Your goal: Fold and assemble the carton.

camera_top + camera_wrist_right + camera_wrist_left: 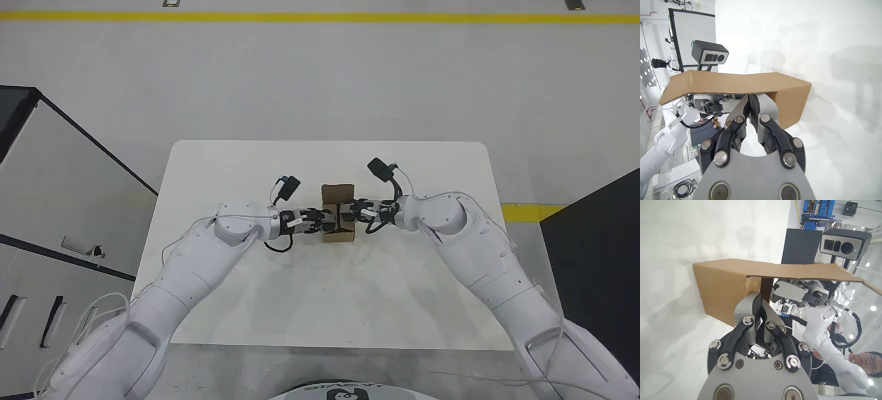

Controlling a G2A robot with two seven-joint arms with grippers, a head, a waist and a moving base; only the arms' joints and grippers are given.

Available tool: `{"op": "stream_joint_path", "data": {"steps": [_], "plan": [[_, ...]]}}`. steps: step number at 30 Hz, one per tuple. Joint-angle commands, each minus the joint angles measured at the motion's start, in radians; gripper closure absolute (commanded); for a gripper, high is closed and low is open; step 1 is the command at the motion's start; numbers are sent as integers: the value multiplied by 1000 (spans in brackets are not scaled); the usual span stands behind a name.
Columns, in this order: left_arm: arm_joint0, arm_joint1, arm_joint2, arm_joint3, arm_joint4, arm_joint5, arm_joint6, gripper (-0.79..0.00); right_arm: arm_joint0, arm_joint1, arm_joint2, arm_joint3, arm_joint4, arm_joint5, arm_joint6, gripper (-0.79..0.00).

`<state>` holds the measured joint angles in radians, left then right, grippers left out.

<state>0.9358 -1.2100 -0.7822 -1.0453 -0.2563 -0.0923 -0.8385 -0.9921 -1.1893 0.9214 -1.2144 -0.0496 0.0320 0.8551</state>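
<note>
The left pincer (pixel 761 302) is closed on a panel of the carton (pixel 719 291). The carton stands at the middle of the worktop (pixel 250 300), between both pincers. The right pincer (pixel 752 106) is pinched shut on its right side.

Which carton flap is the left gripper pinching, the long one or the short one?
The short flap of the carton, pinched edge-on in the shut left gripper; the long flap sticks out ungripped beyond it.
</note>
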Motion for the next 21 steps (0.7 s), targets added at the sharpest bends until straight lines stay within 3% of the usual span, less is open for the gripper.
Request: {"op": "stream_joint_path", "data": {"steps": [1, 21], "plan": [[0, 0, -6, 2, -2, -4, -4, 0, 0, -2, -5, 2, -6, 7, -2, 0], [-6, -13, -18, 25, 13, -7, -24, 0, 1, -6, 2, -4, -19, 16, -12, 0]]}}
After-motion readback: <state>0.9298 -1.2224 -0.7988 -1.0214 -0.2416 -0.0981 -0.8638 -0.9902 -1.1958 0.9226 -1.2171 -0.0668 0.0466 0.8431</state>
